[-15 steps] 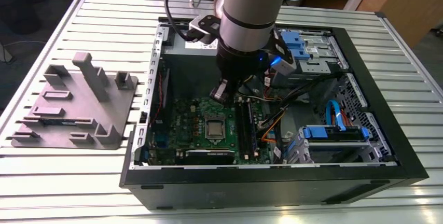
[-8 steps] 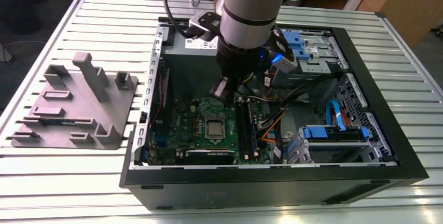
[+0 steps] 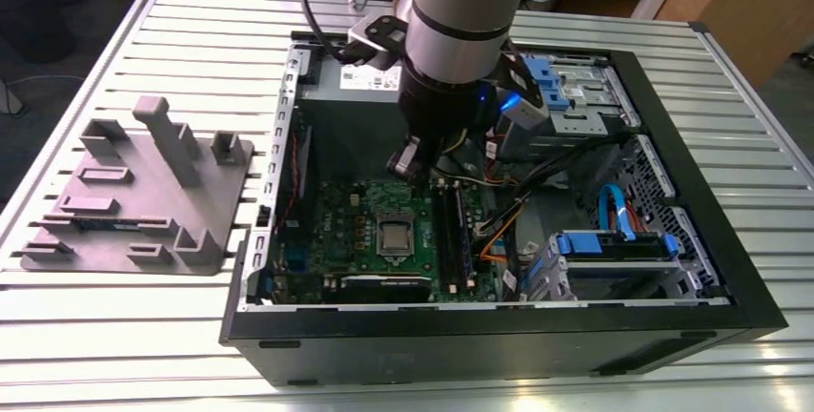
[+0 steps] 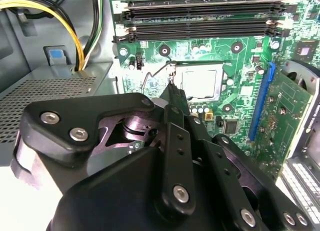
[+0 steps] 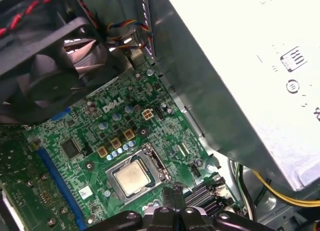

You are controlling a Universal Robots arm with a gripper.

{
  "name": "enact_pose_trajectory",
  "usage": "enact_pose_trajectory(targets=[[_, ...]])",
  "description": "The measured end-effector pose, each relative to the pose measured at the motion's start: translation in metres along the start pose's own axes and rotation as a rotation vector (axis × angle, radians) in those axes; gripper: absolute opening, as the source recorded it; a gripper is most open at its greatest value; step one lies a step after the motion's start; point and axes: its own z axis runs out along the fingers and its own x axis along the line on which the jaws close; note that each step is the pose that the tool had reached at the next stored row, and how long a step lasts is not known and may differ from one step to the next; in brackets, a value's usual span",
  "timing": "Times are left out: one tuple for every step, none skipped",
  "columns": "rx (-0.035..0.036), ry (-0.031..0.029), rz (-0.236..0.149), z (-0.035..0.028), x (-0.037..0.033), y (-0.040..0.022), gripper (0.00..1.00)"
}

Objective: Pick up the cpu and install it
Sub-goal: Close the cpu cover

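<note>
- The exterior view looked steeply down from high above the desk, far enough back to take in the whole open computer case.
- The second wrist view sat close behind the claw and faced along it to the motherboard.
- The first wrist view, equally near, faced that board from the opposite side.
- All three views shared the cpu in its socket.
</note>
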Motion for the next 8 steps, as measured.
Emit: enact_pose_trajectory(targets=[[-0.0001, -0.0002, 0.0, -0.0003, -0.0003, 0.0001, 0.1], [-0.0001, -0.0002, 0.0, -0.0003, -0.0021, 0.0011, 0.1], [-0.0004, -0.0005, 0.0, -0.0003, -0.0032, 0.0018, 0.1], [-0.0007, -0.0012, 0.0, -0.0003, -0.0044, 0.0024, 0.1], [-0.0011, -0.0018, 0.0, -0.0002, -0.0056, 0.0028, 0.1], [-0.0015, -0.0023, 0.0, -0.0003, -0.0067, 0.003, 0.1], [-0.0017, -0.0027, 0.0, -0.0003, -0.0078, 0.003, 0.1], [-0.0018, -0.0028, 0.0, -0.0003, -0.009, 0.003, 0.1]])
